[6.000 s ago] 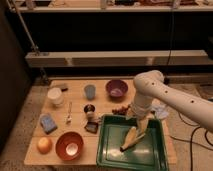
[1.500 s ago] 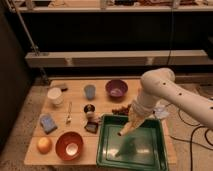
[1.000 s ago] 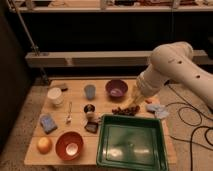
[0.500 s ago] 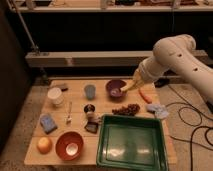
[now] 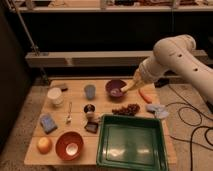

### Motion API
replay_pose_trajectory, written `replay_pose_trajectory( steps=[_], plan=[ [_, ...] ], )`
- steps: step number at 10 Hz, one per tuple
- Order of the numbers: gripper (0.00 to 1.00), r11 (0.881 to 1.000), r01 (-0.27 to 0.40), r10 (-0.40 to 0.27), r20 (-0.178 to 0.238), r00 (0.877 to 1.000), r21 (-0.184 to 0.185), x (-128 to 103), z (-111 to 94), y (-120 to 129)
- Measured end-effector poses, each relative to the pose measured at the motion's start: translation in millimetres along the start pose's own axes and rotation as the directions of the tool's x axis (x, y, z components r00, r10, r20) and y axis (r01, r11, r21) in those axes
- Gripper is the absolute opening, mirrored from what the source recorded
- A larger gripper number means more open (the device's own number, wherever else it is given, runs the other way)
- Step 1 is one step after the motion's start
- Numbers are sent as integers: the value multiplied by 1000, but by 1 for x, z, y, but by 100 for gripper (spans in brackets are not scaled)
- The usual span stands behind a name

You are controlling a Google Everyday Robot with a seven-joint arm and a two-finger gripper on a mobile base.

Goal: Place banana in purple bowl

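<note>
Hanging the gripper [image 5: 134,82] high over the table, up and to the right of the purple bowl [image 5: 116,88] in the picture, at the end of the pale arm [image 5: 172,57] reaching in from the right. Clenching the banana [image 5: 127,88] between the fingers, apparently by its upper end.

Pointing the banana's long axis down and to the left from the gripper, slanting toward the bowl. Carrying the lower tip well above the bowl's height, though it shows close to the bowl's right rim in the picture. Showing the banana as pale yellow, elongated and slightly tapering, with the stem end not standing out against the gripper.

Finding the bowl's hollow below-left of the gripper: small, round, dark purple, with a paler patch inside. Judging the placing as not yet near done, with bringing the banana over the bowl, lowering and letting go remaining. Probably needing to carry the banana across to the bowl and well down, bringing its middle over the hollow before opening. Seeing the banana as longer than the bowl's width, so likely ending up propped across the rim.

Noting the small orange carrot [image 5: 145,96] below-right of the gripper. Noting the dark grapes [image 5: 126,108] and green tray [image 5: 131,145] further below, and the blue-grey cup [image 5: 90,91] well off to the left. Risking a tip-out onto the wooden table [image 5: 107,105] toward the carrot if releasing with too much length outside the rim.
</note>
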Motion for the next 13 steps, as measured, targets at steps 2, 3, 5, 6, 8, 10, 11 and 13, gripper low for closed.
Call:
replay_pose_trajectory(
  steps=[2, 3, 5, 6, 8, 10, 11, 13],
  plan=[
    [0, 1000, -1, 0, 16, 1000, 30, 10, 11, -10],
    [0, 999, 7, -8, 24, 1000, 51, 17, 21, -25],
    [0, 997, 19, -21, 30, 999, 70, 33, 40, -52],
    [0, 997, 27, -29, 36, 999, 74, 38, 49, -65],
    [0, 997, 34, -37, 48, 998, 74, 45, 69, -81],
    [0, 998, 36, -39, 57, 998, 58, 47, 90, -83],
    [0, 998, 35, -38, 60, 997, 51, 48, 97, -84],
    [0, 999, 40, -42, 72, 997, 29, 50, 115, -80]
  ],
)
